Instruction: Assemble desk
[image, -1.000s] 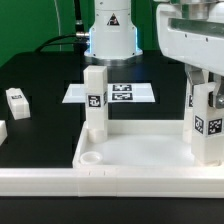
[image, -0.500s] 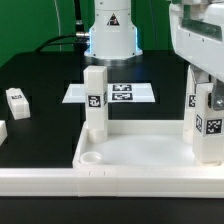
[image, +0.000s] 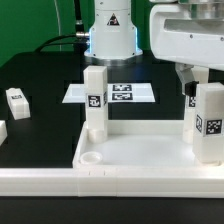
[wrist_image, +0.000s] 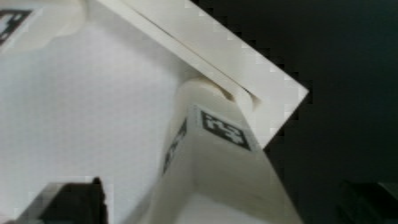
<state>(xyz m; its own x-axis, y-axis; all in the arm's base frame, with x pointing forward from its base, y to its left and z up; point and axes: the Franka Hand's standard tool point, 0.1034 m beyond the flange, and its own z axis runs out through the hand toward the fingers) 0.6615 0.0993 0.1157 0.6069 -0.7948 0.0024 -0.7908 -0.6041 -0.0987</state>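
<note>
The desk's white tray-like tabletop (image: 140, 150) lies at the front of the exterior view. One tagged white leg (image: 95, 100) stands upright in its far corner on the exterior view's left. At the right edge a second leg (image: 209, 122) stands upright at the near corner, and another white tagged leg (image: 191, 115) shows partly behind it. My gripper (image: 200, 80) hangs open just above the near right leg and holds nothing. In the wrist view that leg (wrist_image: 222, 135) runs up between my spread fingers (wrist_image: 71, 200), beside the tabletop (wrist_image: 89, 110).
The marker board (image: 112, 93) lies behind the tabletop, in front of the robot base (image: 110, 30). A small white block with dark marks (image: 17, 100) sits on the black table at the exterior view's left, with another white piece (image: 2, 130) at the frame edge. The near left socket (image: 90, 157) holds nothing.
The jaws have opened and let go of the near right leg. The gripper has shifted slightly toward the exterior view's right. The leg stays upright.
</note>
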